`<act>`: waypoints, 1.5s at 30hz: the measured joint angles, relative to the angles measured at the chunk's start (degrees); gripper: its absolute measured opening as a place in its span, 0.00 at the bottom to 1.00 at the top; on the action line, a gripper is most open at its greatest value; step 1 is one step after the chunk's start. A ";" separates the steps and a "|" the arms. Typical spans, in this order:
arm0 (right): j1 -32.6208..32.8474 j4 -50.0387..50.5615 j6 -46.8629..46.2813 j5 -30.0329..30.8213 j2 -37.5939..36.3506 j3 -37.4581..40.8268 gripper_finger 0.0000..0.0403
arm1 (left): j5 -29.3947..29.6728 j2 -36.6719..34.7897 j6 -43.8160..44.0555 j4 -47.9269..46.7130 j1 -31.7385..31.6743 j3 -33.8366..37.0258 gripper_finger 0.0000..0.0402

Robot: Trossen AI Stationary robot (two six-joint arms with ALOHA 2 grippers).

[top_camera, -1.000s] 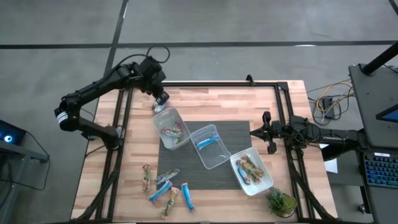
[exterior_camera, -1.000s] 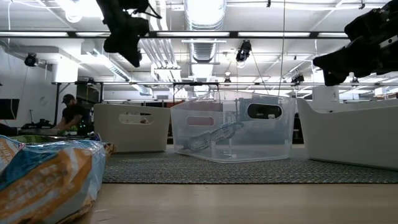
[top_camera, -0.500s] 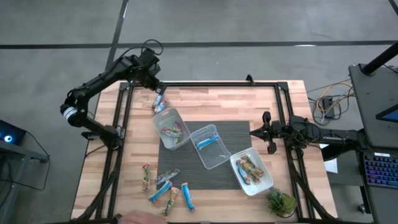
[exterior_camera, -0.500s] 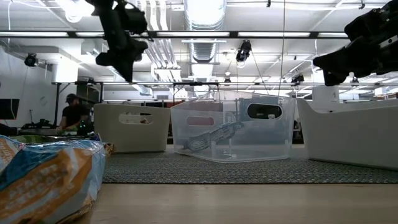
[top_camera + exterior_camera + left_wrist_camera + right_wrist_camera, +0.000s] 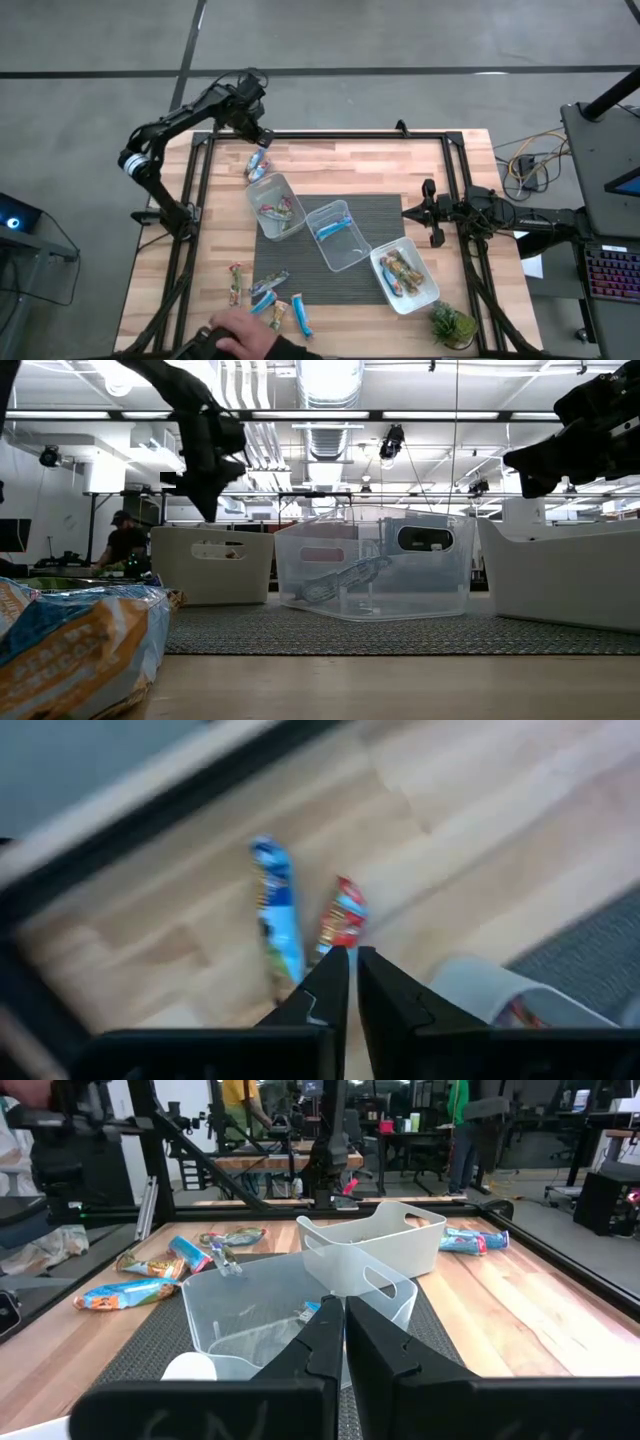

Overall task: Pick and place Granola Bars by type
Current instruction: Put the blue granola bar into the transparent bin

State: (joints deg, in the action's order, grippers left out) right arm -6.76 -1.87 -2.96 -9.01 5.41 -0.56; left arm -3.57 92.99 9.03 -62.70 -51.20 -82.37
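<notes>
Granola Bars: loose cluster at roughly 7 o'clock on the bench, a person's hand reaching in at its near edge. Two strays, one blue bar and one red-print bar, lie touching at about 11 o'clock, just outside the rim of the left tub. More bars already sit in all three tubs: left tub, middle tub, right tub.

Left gripper is up over the far-left bench corner, above the two strays, fingers pinched nearly together, nothing between them. Right gripper is parked at 3 o'clock, pointing in over the mat, fingers closed and empty.

Handling, my read: bars look very light, with a semi-stiff core and slick, crinkly foil. The wrapper will likely slide on the pads and on the wood, so a nudge could skate a bar away. The crimped ends are floppy, so don't grab there. Best bet is to open the fingers, come straight down and pinch across the short width at mid-length. The two strays touch, so go for the outer long edge of the blue one first or you may drag both. Not fragile beyond some crumbling; moderate squeeze is fine.
</notes>
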 joint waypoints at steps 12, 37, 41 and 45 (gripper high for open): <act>0.00 0.01 0.00 0.01 0.00 0.00 0.02 | 3.46 2.63 1.38 0.98 -1.74 0.13 0.39; 0.00 0.00 0.00 0.01 -0.02 0.02 0.02 | 4.21 7.36 3.34 10.30 -1.59 10.66 0.51; 0.00 0.00 0.00 -0.01 -0.02 0.01 0.02 | 4.23 7.36 3.90 12.91 -1.51 13.21 0.51; -0.01 0.00 0.00 0.00 -0.02 0.01 0.02 | 4.28 7.36 3.90 15.20 -1.51 15.09 0.51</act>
State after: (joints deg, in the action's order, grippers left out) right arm -6.77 -1.87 -2.96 -9.00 5.39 -0.55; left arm 0.71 100.36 12.93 -47.50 -52.71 -67.27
